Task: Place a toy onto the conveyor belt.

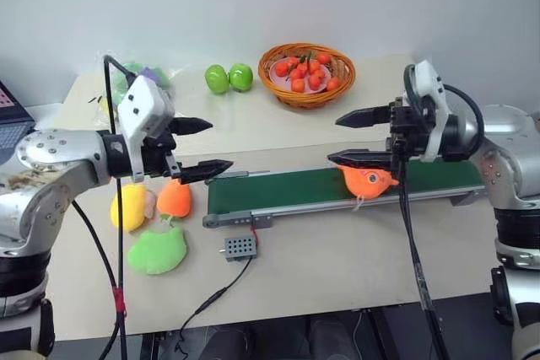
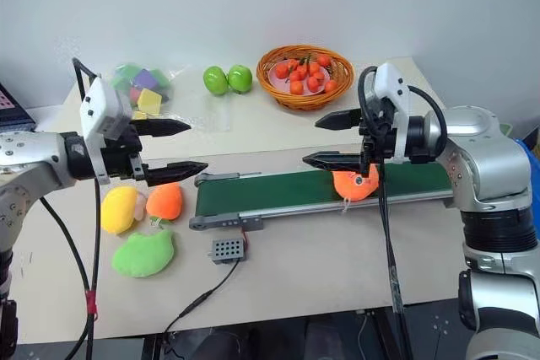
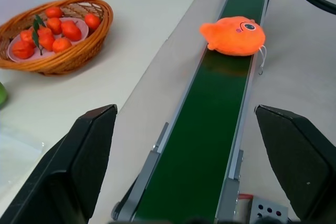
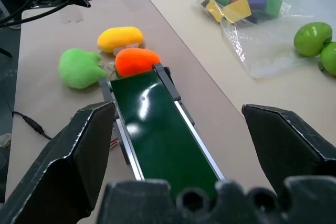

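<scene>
1. The worktop (image 1: 354, 267) is beige, against a pale wall.
2. The conveyor belt (image 1: 278, 190) runs left to right across it; the orange fish plush (image 1: 369, 181) lies on its right part.
3. The wicker basket (image 1: 305, 94) at the far side holds small orange fruits on a plate.
4. The clear bag (image 4: 247, 9), far left, holds coloured blocks.
5. The left claw (image 1: 202, 146) is spread and empty; the right claw (image 1: 346, 139), spread and empty, hangs just above the fish.
</scene>
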